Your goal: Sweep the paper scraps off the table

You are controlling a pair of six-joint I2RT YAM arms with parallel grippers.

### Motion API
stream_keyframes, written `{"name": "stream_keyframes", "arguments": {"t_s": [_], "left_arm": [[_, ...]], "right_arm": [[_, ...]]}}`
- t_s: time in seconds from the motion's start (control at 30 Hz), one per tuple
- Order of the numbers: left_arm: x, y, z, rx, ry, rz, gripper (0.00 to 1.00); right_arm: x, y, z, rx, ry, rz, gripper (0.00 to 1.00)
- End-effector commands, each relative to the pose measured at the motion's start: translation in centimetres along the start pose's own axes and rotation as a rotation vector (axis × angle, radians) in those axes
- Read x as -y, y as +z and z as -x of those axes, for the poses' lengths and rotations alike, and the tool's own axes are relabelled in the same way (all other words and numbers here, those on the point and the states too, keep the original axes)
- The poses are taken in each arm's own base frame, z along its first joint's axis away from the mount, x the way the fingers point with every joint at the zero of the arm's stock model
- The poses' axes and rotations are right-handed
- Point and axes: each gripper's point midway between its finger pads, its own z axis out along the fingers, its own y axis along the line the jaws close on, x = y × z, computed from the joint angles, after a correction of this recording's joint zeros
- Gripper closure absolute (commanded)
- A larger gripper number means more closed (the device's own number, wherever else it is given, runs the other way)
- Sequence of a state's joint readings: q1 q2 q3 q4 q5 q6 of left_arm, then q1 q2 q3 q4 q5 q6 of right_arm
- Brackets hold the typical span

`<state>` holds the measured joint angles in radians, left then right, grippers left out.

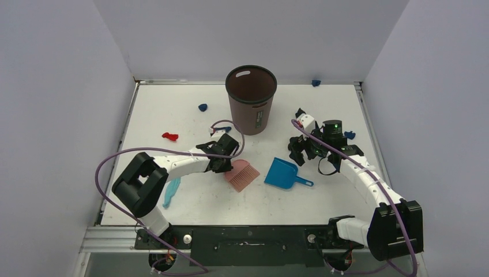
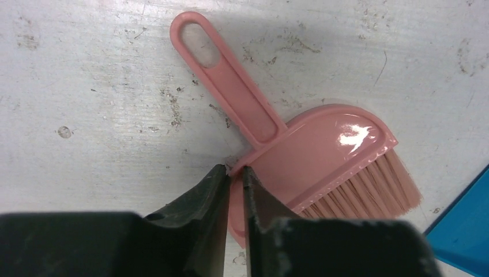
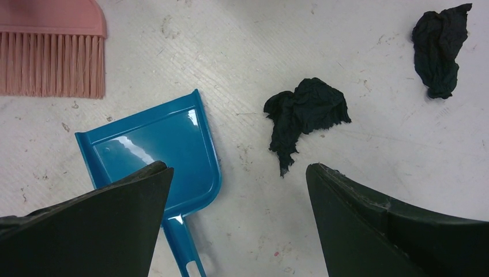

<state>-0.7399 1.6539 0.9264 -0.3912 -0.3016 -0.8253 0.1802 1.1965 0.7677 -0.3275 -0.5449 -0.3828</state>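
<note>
On the white table [image 1: 167, 104] paper scraps lie scattered: a red one [image 1: 169, 137], a blue one [image 1: 202, 107], a light-blue strip [image 1: 171, 191] and two dark wads [image 3: 305, 112] [image 3: 441, 49]. My left gripper [image 2: 235, 170] is closed on the rim of the pink hand brush [image 2: 323, 156], where handle meets head; the brush lies flat. My right gripper [image 3: 237, 168] hangs open over bare table, with the blue dustpan [image 3: 167, 150] under its left finger and the nearer dark wad just ahead.
A brown waste bin [image 1: 251, 98] stands upright at the back centre. Further blue scraps lie at the back right corner [image 1: 315, 82] and beside the right arm [image 1: 349, 135]. Grey walls enclose the table on three sides.
</note>
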Motion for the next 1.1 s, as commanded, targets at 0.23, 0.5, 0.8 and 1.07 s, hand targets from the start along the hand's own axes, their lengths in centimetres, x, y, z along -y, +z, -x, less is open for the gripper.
{"name": "stream_keyframes", "arguments": {"t_s": [0.23, 0.5, 0.8, 1.07], "left_arm": [[3.7, -2.4, 1.8, 0.164, 0.278, -0.193, 1.0], [6.9, -5.0, 1.8, 0.26, 0.406, -0.314, 1.0], [0.6, -8.3, 4.1, 0.301, 0.196, -0.015, 0.5], [-7.1, -11.5, 4.0, 0.338, -0.162, 0.015, 0.35]], "right_arm": [[-3.0, 0.4, 1.0, 0.081, -0.008, 0.166, 0.08], [-6.0, 3.1, 1.8, 0.019, -0.058, 0.253, 0.05], [-7.7, 7.5, 6.6, -0.036, -0.186, 0.256, 0.02], [-13.5, 13.3, 8.9, -0.113, -0.277, 0.32, 0.08]]}}
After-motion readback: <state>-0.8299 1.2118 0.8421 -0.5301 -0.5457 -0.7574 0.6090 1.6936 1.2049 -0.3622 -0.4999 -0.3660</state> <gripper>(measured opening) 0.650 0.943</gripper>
